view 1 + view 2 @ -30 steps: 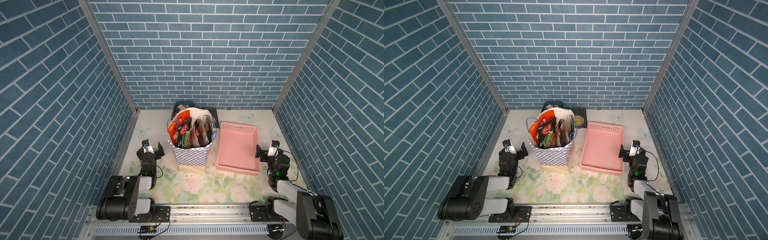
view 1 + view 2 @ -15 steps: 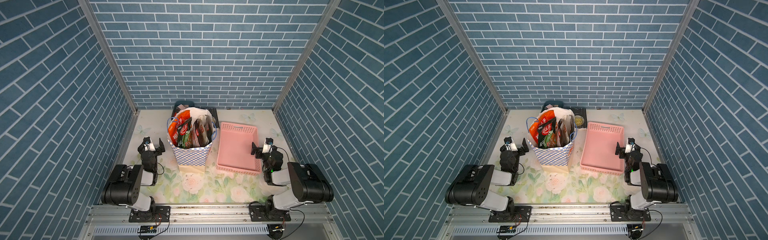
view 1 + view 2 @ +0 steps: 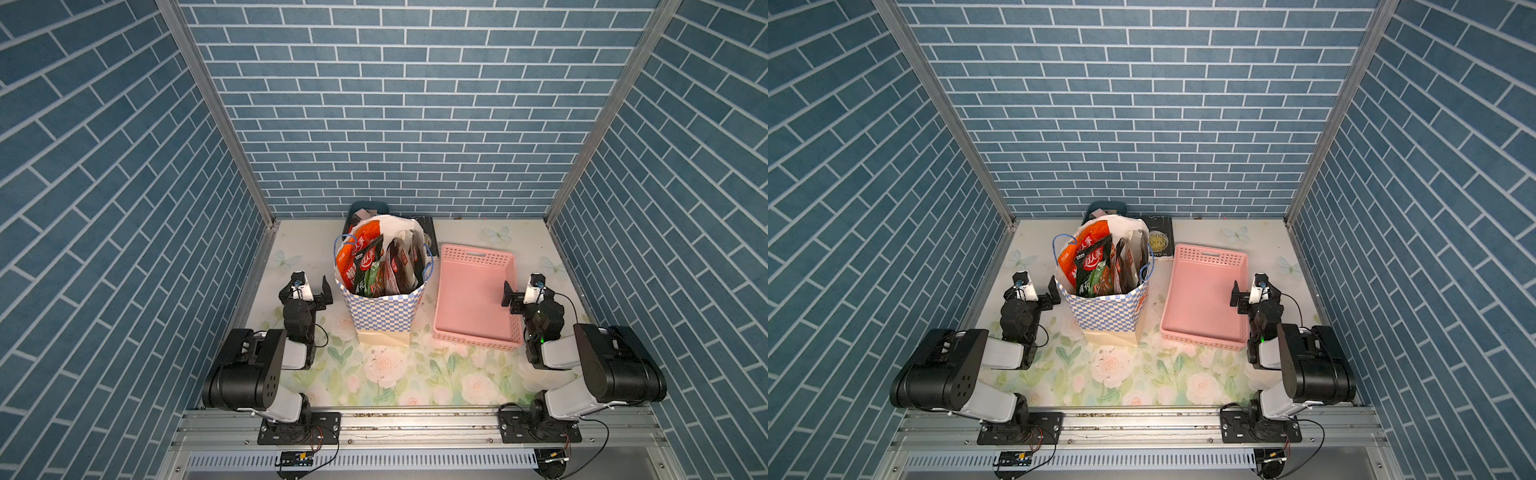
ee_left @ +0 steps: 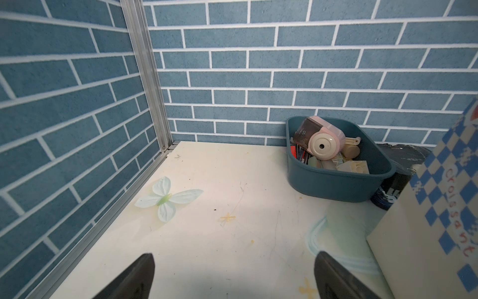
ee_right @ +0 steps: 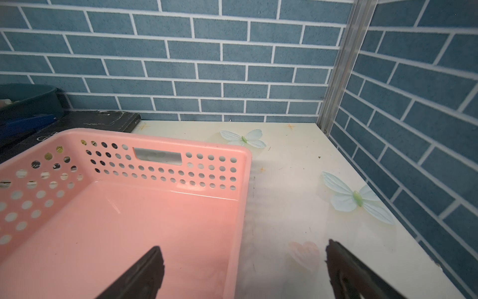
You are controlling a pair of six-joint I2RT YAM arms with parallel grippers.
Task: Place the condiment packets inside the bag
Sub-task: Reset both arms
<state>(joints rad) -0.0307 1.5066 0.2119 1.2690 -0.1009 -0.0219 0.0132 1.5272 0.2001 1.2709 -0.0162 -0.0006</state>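
Blue-and-white checkered paper: in both top views we see the bag point(image 3: 380, 307) standing upright in the middle of the table point(image 3: 374, 374), the condiment packets point(image 3: 376, 266) crammed upright inside it. The left gripper point(image 3: 306, 291) sits just left of it, the right gripper point(image 3: 527, 294) at the right rim of the pink basket point(image 3: 478, 252), both spread and empty. In the left wrist view we find the jaws wide apart over bare table, the bag point(image 4: 439, 207) just beside. In the right wrist view they straddle the basket's rim.

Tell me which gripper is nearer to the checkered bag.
Left. The left gripper sits close beside the bag, jaws open; the right gripper is at the far side of the pink basket, which lies between them.
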